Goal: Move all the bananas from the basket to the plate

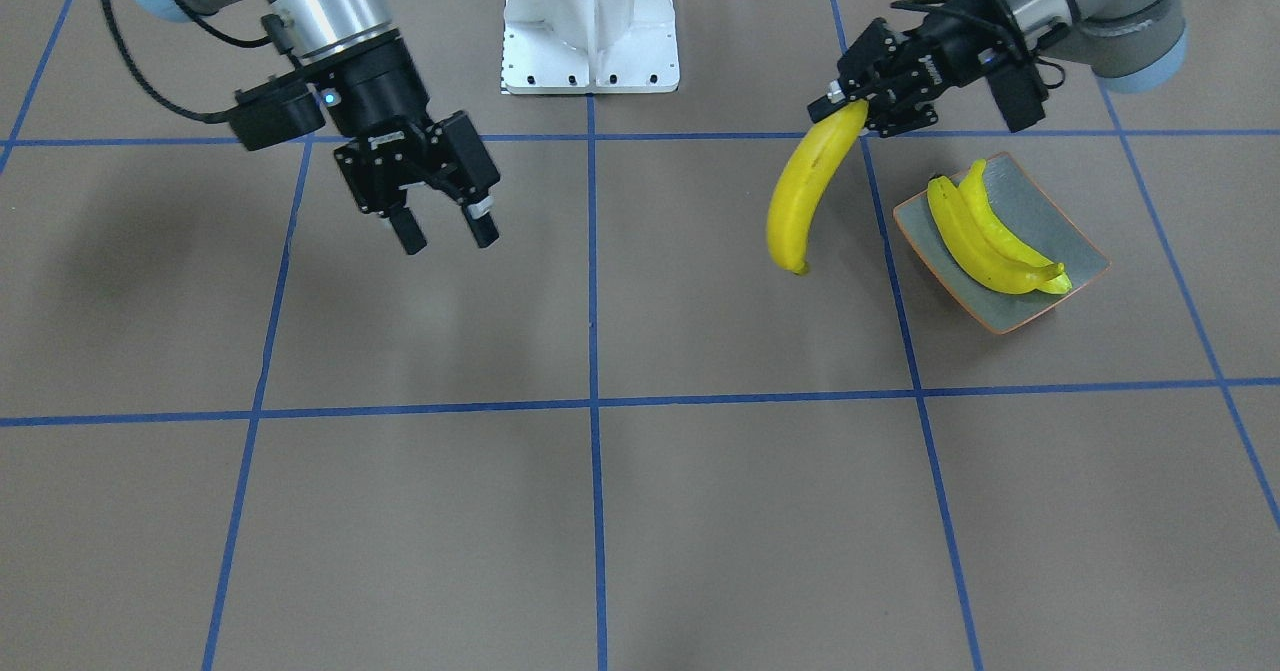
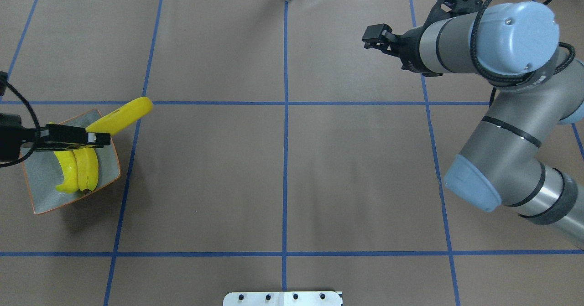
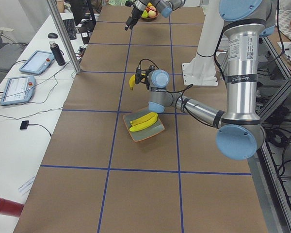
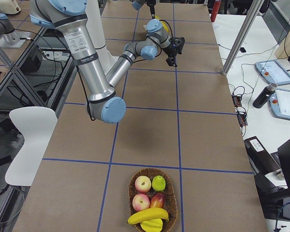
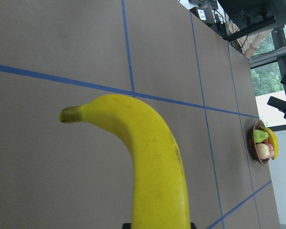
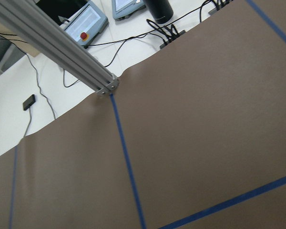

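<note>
My left gripper (image 1: 858, 109) pinches one banana (image 1: 803, 196) endwise, so it dangles free beside the plate (image 1: 1052, 213). Right gripper (image 1: 446, 235): fingers apart, empty.

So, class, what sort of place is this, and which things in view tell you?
Most likely a robotics lab or test cell: a left arm and a right arm of a robot work at a table gridded with blue tape, and teach pendants lie on a side bench.

Mostly brown paper table cover (image 6: 205, 119) with blue tape lines (image 6: 128, 167) across it. Silver aluminium beam (image 6: 52, 45) comes in from 10 o'clock. On the white desk (image 6: 62, 102) behind: grey touchscreen pendant with red button (image 6: 88, 21) at 11, black cylindrical bottle (image 6: 159, 7) at 12.
</note>
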